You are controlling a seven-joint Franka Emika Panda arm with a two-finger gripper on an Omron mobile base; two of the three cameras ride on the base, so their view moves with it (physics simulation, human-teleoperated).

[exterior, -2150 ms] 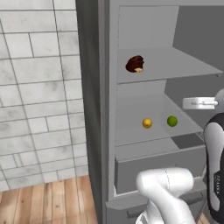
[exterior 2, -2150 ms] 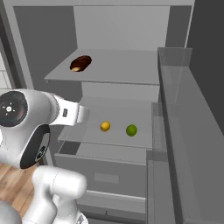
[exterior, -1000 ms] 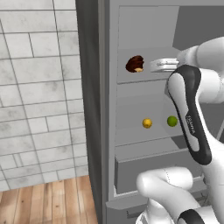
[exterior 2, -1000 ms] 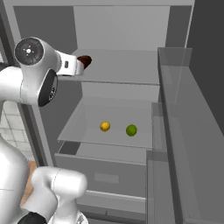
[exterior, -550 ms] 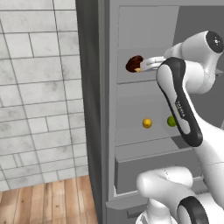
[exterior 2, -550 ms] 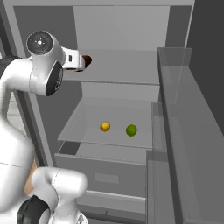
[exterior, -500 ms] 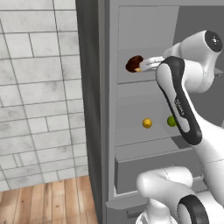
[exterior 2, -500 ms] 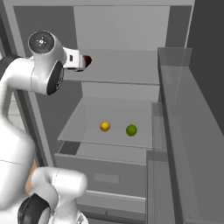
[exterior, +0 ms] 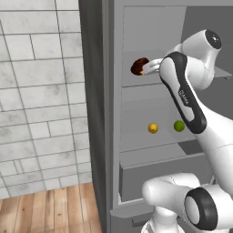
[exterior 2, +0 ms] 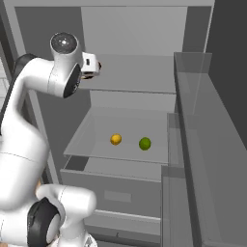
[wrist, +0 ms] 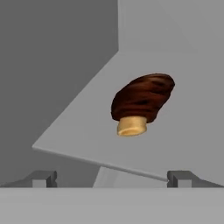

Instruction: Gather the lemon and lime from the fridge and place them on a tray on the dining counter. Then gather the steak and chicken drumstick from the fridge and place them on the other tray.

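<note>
Inside the fridge (exterior 2: 135,43), the hand (wrist: 111,177), fingers apart, faces the drumstick (wrist: 141,101), likely light and slick; the narrow bone end looks best to grip.

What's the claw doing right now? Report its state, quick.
Claw: open, holding nothing, aimed at the chicken drumstick on the upper fridge shelf.

Matt grey fridge (exterior 2: 130,29) shelves, perhaps plastic; glossy brown chicken drumstick (wrist: 142,100); smooth lemon (exterior 2: 116,139)
</note>
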